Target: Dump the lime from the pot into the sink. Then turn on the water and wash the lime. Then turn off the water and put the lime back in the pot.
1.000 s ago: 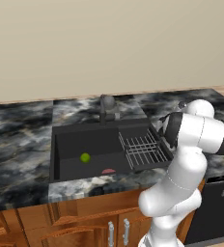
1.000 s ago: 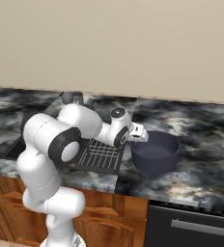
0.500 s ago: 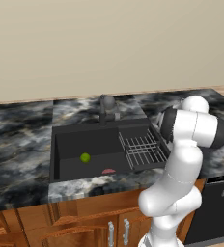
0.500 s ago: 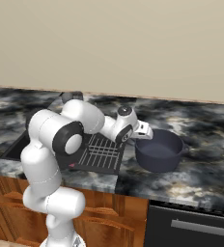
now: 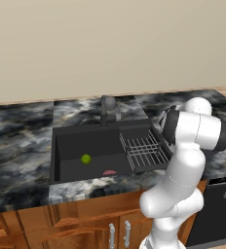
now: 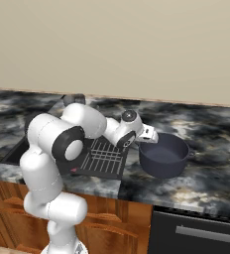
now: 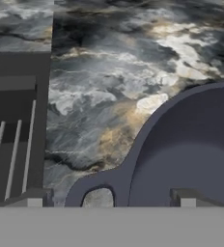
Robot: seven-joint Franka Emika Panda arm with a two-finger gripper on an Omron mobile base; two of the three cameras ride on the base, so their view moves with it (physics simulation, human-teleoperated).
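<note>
The lime (image 5: 86,158), a small yellow-green ball, lies on the floor of the black sink (image 5: 81,139), left of the wire rack (image 5: 144,150). The dark blue-grey pot (image 6: 164,155) stands upright on the marble counter just right of the sink, and nothing shows inside it. My gripper (image 6: 147,134) hovers at the pot's left rim. In the hand view the gripper (image 7: 111,198) is open, with its fingertips (image 7: 34,197) wide apart on either side of the pot's loop handle (image 7: 97,188) and not touching it. The pot (image 7: 191,154) takes up the lower right of that view.
The dark round-topped faucet (image 5: 107,104) stands behind the sink's middle. A flat pink-red patch (image 5: 109,172) lies on the basin floor near the front wall. Marble counter (image 6: 211,134) stretches right of the pot. A dark appliance front (image 6: 201,230) sits below it.
The jaws have gone from shut on the pot's left handle to wide open, letting it go. The pot sits a touch further right on the counter. The lime has not moved.
</note>
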